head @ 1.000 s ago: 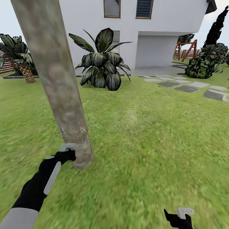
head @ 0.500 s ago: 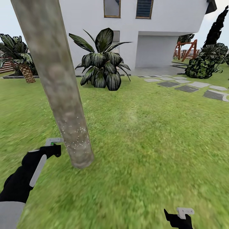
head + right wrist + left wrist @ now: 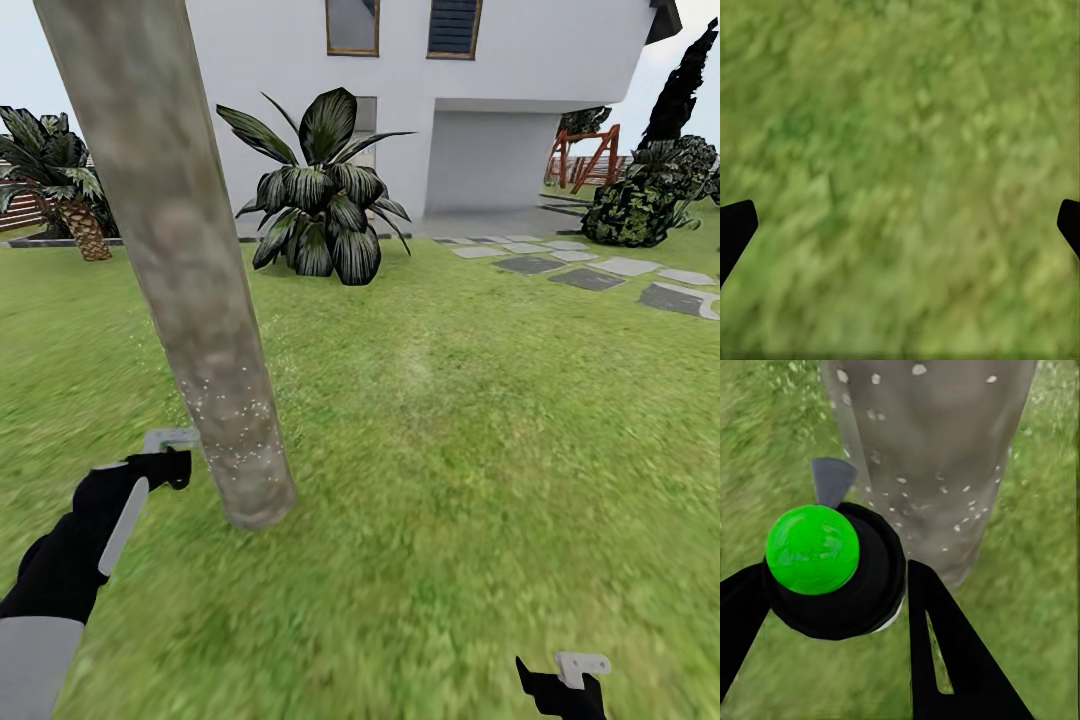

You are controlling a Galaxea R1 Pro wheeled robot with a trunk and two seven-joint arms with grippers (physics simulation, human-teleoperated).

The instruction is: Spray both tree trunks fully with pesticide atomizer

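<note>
A thick mottled grey-beige tree trunk point(image 3: 190, 280) rises from the grass floor point(image 3: 430, 470) at the left. White pesticide specks point(image 3: 235, 430) dot its lower part and show up close on the tree trunk point(image 3: 937, 450) in the left wrist view. My left gripper point(image 3: 165, 458) hovers just left of the trunk base, a short gap away. It is shut on the pesticide atomizer point(image 3: 812, 549), a black body with a green round cap and a grey nozzle aimed at the bark. My right gripper point(image 3: 560, 682) hangs low at the right, open over bare grass point(image 3: 900, 150).
A broad-leaved dark plant point(image 3: 320, 200) stands before the white house point(image 3: 500, 60). Grey stepping stones point(image 3: 590, 272) run off to the right toward a bush point(image 3: 640, 205). A short palm point(image 3: 70, 200) is at the far left. Open lawn spreads right of the trunk.
My left arm has drawn back leftward with the atomizer, from touching the trunk base to a short gap from it. The right arm has not moved.
</note>
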